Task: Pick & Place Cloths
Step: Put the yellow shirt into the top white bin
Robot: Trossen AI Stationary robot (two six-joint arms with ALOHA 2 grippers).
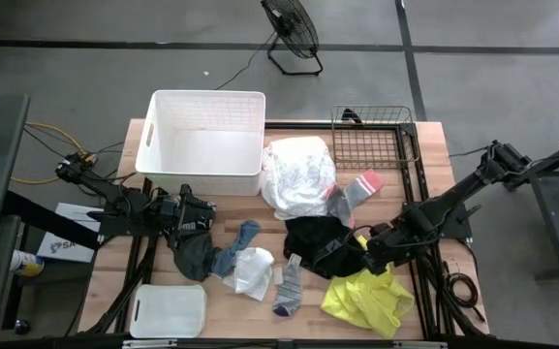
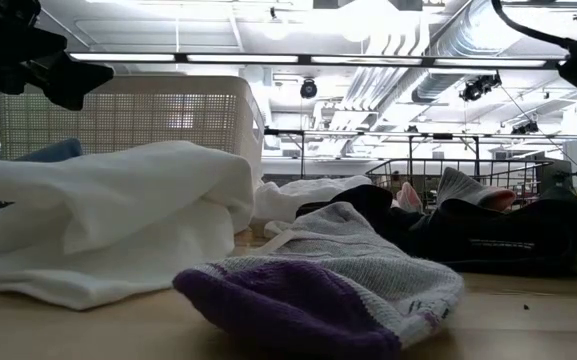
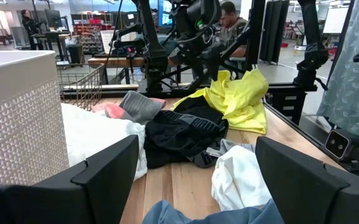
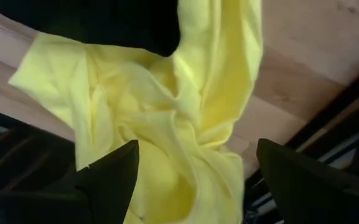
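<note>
Cloths lie spread over the wooden table: a large white one (image 1: 298, 174), a grey-pink sock (image 1: 357, 189), a black garment (image 1: 318, 242), a neon yellow one (image 1: 368, 299), a blue sock (image 1: 235, 250), a small white cloth (image 1: 253, 273), a grey-purple sock (image 1: 289, 286) and a dark grey cloth (image 1: 194, 260). My left gripper (image 1: 206, 215) hangs open at the table's left side, beside the dark grey cloth; the blue sock (image 3: 198, 214) shows between its fingers. My right gripper (image 1: 368, 250) is open above the yellow cloth (image 4: 167, 124), at the edge of the black garment.
A white plastic bin (image 1: 206, 141) stands at the far left of the table. A wire basket (image 1: 374, 136) sits at the far right, and a white lid (image 1: 168, 310) lies at the near left corner. A fan (image 1: 294, 29) stands on the floor beyond.
</note>
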